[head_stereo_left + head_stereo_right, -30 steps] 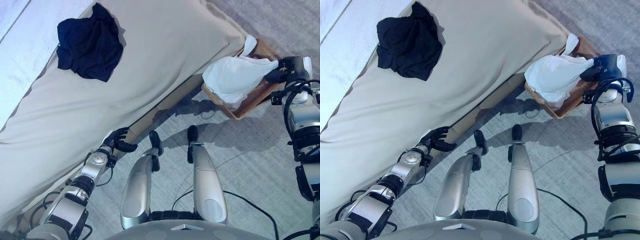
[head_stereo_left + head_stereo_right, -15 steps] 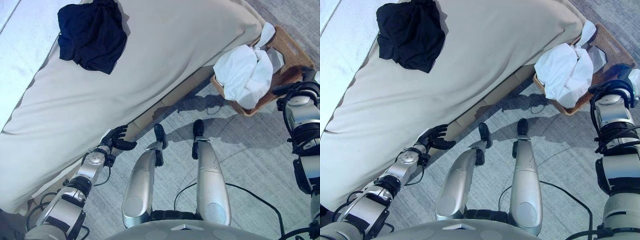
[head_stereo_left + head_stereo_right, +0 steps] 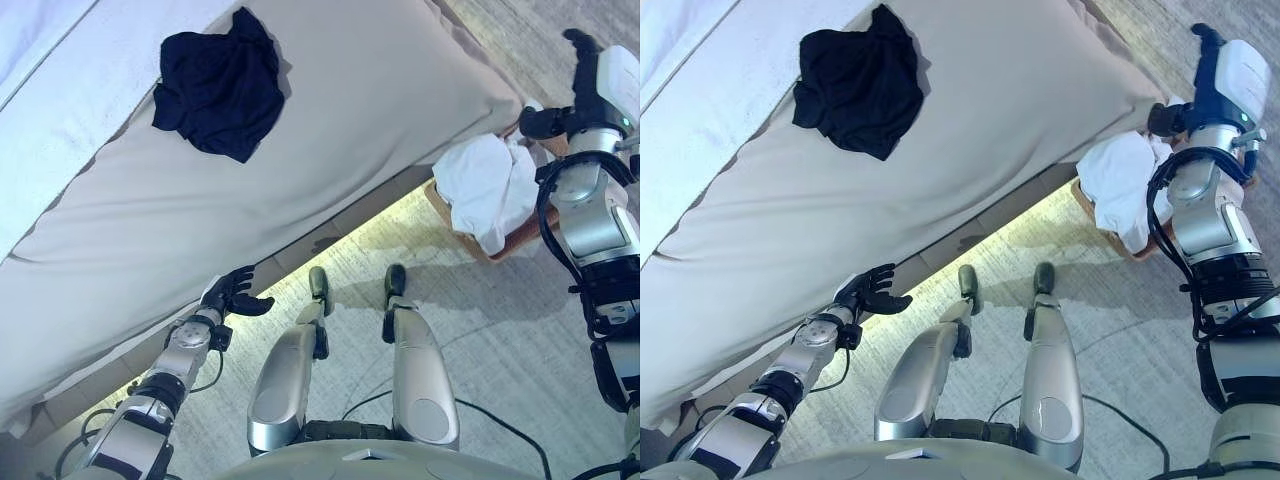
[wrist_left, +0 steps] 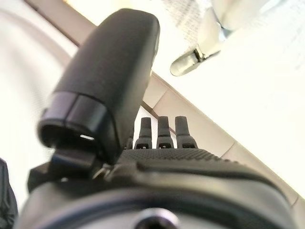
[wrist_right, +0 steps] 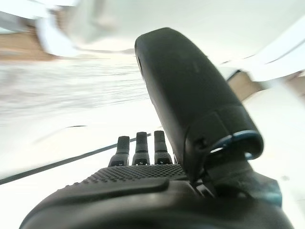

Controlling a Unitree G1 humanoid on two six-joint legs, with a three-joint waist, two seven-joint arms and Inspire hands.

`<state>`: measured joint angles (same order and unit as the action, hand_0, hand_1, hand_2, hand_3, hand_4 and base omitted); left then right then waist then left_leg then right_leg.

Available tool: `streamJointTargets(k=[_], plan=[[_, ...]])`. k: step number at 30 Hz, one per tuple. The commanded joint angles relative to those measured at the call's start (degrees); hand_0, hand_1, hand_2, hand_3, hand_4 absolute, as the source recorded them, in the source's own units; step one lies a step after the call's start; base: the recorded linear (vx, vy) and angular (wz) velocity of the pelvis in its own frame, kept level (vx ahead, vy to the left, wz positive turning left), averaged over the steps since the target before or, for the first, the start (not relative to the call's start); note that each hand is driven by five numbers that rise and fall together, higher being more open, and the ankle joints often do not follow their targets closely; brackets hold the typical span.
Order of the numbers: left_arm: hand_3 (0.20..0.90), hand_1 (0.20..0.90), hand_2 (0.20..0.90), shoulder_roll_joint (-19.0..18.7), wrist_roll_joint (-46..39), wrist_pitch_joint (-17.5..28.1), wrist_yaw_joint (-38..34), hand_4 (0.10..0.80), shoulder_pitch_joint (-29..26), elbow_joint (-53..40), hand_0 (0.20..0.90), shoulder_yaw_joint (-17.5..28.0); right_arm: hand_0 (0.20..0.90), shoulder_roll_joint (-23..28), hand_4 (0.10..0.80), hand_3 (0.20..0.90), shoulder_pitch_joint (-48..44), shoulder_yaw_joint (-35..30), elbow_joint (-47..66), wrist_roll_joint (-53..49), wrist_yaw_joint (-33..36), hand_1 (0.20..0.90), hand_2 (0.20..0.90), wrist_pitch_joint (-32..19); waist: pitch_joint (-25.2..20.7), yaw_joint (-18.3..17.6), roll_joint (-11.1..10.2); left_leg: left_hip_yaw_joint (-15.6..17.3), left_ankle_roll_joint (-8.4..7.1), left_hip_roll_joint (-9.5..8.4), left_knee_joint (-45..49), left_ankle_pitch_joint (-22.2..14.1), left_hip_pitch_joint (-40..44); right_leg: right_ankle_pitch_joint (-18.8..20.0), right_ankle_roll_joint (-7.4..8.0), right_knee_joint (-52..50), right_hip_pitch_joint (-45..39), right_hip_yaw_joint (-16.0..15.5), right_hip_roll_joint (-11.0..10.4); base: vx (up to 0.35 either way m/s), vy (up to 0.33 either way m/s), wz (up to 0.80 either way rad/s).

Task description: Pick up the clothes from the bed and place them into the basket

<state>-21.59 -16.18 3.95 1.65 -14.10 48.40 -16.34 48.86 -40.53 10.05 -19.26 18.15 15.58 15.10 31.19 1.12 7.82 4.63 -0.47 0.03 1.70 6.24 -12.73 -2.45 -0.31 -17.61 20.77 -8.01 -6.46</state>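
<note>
A dark navy garment (image 3: 220, 92) lies crumpled on the beige bed (image 3: 360, 110), far from both hands. A white garment (image 3: 482, 185) lies in the wicker basket (image 3: 520, 237) on the floor by the bed's corner, partly draped over its rim. My right hand (image 3: 590, 80) is raised above and just beyond the basket, open, fingers straight and holding nothing; the right wrist view shows the hand (image 5: 143, 186) empty too. My left hand (image 3: 235, 297) hangs low beside the bed's side edge, open and empty.
A white sheet (image 3: 55, 90) covers the bed's far left part. The bed's wooden base (image 3: 340, 215) runs along the grey carpet (image 3: 500, 330) between bed and basket.
My right hand let go of the white garment, which now rests in the basket, and rose above it. The camera shifted. The left hand stayed by the bed's edge.
</note>
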Motion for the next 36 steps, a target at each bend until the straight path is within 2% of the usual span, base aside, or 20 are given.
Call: streamJointTargets(k=[1,5,11,12,18,23,28,31,35,36], plan=[[0.9,0.9,0.9,-2.5,1.9,0.5,-0.3,0.8,6.6,2.6,0.9,0.9,0.9,3.1,0.8,0.9,-1.0,2.8,2.2,6.0,-2.2,0.9,0.9,-5.0,-7.5,2.4,-4.4,-1.2,0.86,-1.79,5.3,-5.7,-1.5,-2.0,1.42,2.4,-5.4,-3.9,-0.4,0.204,0.145,0.36],[0.9,0.9,0.9,-2.5,3.6,0.6,0.2,0.8,7.5,4.3,0.9,0.9,0.9,2.3,0.8,0.9,-2.4,6.0,-0.5,7.5,-4.8,0.9,0.9,-6.1,-7.8,5.4,-6.0,-2.7,1.81,-2.62,7.9,-7.2,-0.9,-1.8,1.86,2.7,-8.8,-6.4,-1.5,0.186,0.143,0.45],[0.9,0.9,0.9,-3.9,2.6,-0.3,0.7,0.8,7.2,6.3,0.9,1.0,0.9,-0.5,0.8,0.9,-9.4,12.0,-8.4,7.2,-4.3,0.9,0.9,-4.0,-6.5,12.1,-7.5,-6.7,3.66,-4.69,11.4,-8.5,-2.7,-1.5,2.41,1.0,-11.0,-10.6,-3.7,0.171,0.156,0.5],[0.9,0.9,0.9,-4.1,1.8,-0.5,0.6,0.8,7.2,6.2,0.9,1.1,0.9,-0.8,0.8,0.9,-10.6,12.7,-9.6,7.0,-3.9,0.9,0.9,-3.7,-6.2,13.0,-7.6,-7.5,3.56,-4.97,11.9,-9.8,-2.6,-2.7,2.83,0.1,-11.3,-10.3,-3.8,0.142,0.103,0.47],[0.9,0.9,0.9,-5.5,0.1,-1.3,1.0,0.8,7.0,5.5,0.9,1.6,0.9,-3.7,0.8,0.9,-19.0,16.5,-17.4,5.5,-1.6,0.9,0.9,-1.0,-3.4,18.1,-7.6,-10.6,4.42,-6.48,14.4,-9.5,-7.5,-2.2,2.99,-3.5,-8.7,-13.4,-5.9,0.048,0.09,0.46],[0.9,0.9,0.9,-5.3,-1.2,-0.2,1.1,0.8,7.2,5.2,0.9,1.8,0.9,-6.6,0.8,0.9,-25.5,19.0,-22.5,1.6,0.9,0.9,0.9,1.2,-1.4,21.2,-7.4,-12.0,4.34,-6.77,15.4,-8.4,-11.8,-2.5,3.23,-5.7,-5.2,-15.4,-6.8,-0.005,0.049,0.26],[0.9,0.9,0.9,-5.0,-1.9,1.8,1.2,0.8,7.6,4.4,0.9,1.2,0.9,-9.5,0.8,0.9,-30.3,21.7,-29.1,-0.2,0.9,0.9,0.9,4.2,-1.4,23.4,-7.4,-13.2,4.04,-6.4,15.1,-7.3,-15.8,-2.4,3.77,-7.8,-1.4,-17.7,-7.6,-0.007,-0.002,0.19],[0.9,0.9,0.9,-4.6,-2.9,3.6,1.3,0.8,7.7,3.6,0.9,0.2,0.9,-10.7,0.8,0.9,-32.9,23.0,-35.5,-0.4,-4.2,0.9,0.9,8.2,-1.4,24.4,-6.9,-13.6,3.73,-6.25,14.4,-6.3,-17.7,-3.0,3.89,-8.1,0.2,-18.8,-7.7,-0.027,-0.007,0.09],[0.9,0.9,0.9,-5.3,-3.8,5.5,1.7,0.8,8.3,1.0,0.9,-0.6,0.9,-10.4,0.8,0.9,-34.6,26.5,-45.1,-0.3,-19.6,0.9,0.9,16.2,-1.4,25.7,-6.3,-14.4,3.42,-6.31,13.5,-4.7,-20.6,-3.5,3.87,-8.1,2.5,-20.1,-7.4,-0.044,-0.049,0.12],[0.9,0.9,0.9,-5.8,-4.1,5.5,1.7,0.8,8.5,0.0,0.9,-0.8,0.9,-10.2,0.8,0.9,-34.1,26.9,-47.5,-1.3,-22.3,0.9,0.9,16.5,-1.4,26.1,-6.3,-14.9,3.38,-6.33,13.4,-4.5,-21.3,-3.7,3.84,-8.4,3.1,-20.7,-7.3,-0.029,-0.088,0.16]])
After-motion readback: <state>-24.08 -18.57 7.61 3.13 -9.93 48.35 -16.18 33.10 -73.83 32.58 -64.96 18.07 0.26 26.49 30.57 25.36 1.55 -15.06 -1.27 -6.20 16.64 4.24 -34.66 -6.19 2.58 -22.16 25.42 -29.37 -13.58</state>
